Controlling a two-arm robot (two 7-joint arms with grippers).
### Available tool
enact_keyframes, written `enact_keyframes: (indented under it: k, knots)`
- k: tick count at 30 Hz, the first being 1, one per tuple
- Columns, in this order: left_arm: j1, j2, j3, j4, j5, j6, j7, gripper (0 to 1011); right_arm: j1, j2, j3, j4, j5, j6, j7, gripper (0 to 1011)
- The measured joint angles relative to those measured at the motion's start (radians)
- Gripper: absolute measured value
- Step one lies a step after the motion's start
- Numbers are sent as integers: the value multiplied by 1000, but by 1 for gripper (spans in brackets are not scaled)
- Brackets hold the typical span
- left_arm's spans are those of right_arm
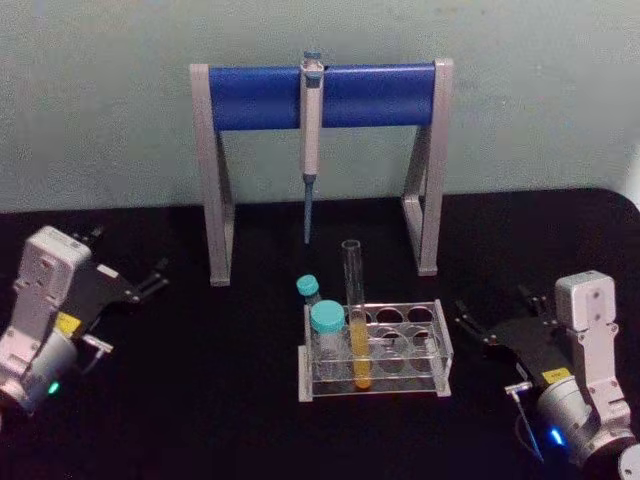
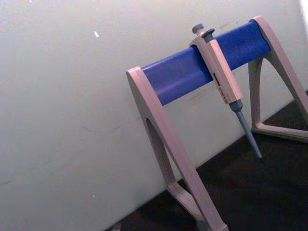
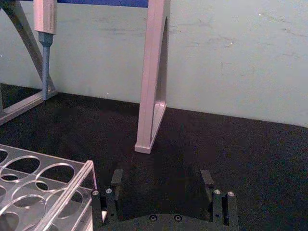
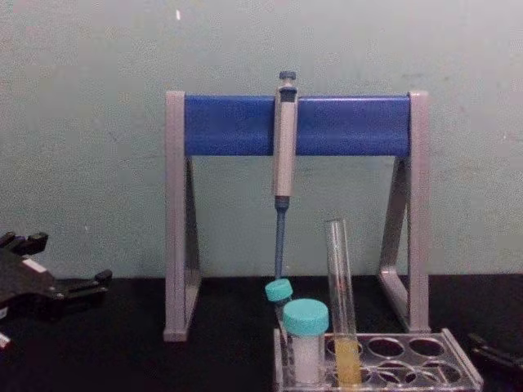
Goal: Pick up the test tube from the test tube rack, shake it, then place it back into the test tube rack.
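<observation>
**Test tube seated in rack, both tools idle**

The test tube (image 1: 356,330) stands upright in the test tube rack (image 1: 440,345) at mid-tabletop (image 1: 220,400). Left tool (image 1: 150,280) rests far left, right tool (image 1: 492,320) just right of the rack; both gape, empty.

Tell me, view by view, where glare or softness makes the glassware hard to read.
Head view: the test tube is pale and soft-edged above its liquid; the test tube rack shows faint reflections. Chest view: the tube's upper glass nearly blends into the wall. Right wrist view: the rack's rims catch light.
</observation>
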Motion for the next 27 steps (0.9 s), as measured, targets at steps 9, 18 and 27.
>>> enact_keyframes:
  k: [9, 18, 27]
  knots:
    - [0, 0, 0, 0, 0, 0, 0, 1001, 0, 1, -1, -3, 1, -1, 0, 1000]
    - [0, 0, 0, 0, 0, 0, 0, 1001, 0, 2, -2, -4, 2, -3, 0, 1000]
    - [0, 0, 0, 0, 0, 0, 0, 1001, 0, 2, -2, -5, 3, -3, 0, 1000]
